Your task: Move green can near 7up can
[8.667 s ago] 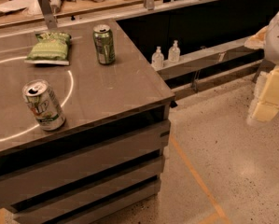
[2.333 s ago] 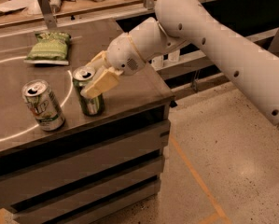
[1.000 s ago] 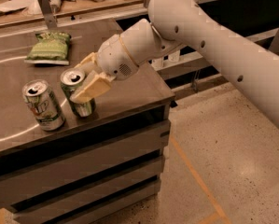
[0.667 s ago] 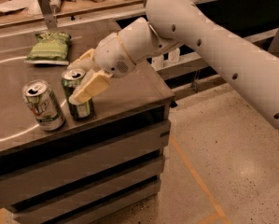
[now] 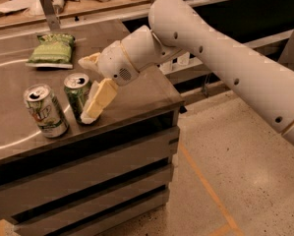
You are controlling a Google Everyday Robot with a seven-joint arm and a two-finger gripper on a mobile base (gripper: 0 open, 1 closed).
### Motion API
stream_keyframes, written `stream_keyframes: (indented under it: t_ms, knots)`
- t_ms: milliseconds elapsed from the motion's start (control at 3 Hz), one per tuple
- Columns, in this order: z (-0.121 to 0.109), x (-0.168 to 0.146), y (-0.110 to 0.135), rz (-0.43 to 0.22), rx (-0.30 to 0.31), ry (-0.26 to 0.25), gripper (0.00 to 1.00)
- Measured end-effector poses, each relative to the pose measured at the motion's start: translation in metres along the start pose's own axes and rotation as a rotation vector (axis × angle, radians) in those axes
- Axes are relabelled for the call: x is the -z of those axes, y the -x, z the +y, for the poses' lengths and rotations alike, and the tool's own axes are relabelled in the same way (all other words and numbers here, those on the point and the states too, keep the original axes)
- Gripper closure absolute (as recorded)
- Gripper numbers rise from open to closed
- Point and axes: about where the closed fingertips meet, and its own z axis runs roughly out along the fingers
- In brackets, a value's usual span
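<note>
The green can [image 5: 75,91] stands upright near the table's front edge, dark green with a silver top. The 7up can [image 5: 46,112], pale with green lettering, stands just to its left with a small gap between them. My gripper [image 5: 86,90] reaches in from the right and straddles the green can. One pale finger [image 5: 98,101] lies across the can's front right side, and the other finger [image 5: 89,61] is behind it. The gripper is open around the can, whose base rests on the table [image 5: 136,92].
A green chip bag [image 5: 52,50] lies further back on the table. A cluttered bench [image 5: 87,4] with cables runs behind. The table's right edge [image 5: 172,95] drops to the speckled floor [image 5: 235,171]. My white arm [image 5: 225,58] spans the right side.
The green can was carried from the back of the table to the front and brought left, close beside the 7up can. Over the last second it shifted slightly left and lower.
</note>
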Motion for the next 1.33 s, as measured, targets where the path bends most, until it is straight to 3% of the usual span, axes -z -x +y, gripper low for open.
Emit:
stream_keyframes:
  t_ms: [333,1000,1333]
  knots:
    - [0.0,0.0,-0.001,0.001,-0.002,0.0,0.0]
    - [0.008,0.112,-0.043,0.121,-0.043,-0.205,0.0]
    - [0.014,0.147,-0.06,0.145,-0.068,-0.256,0.0]
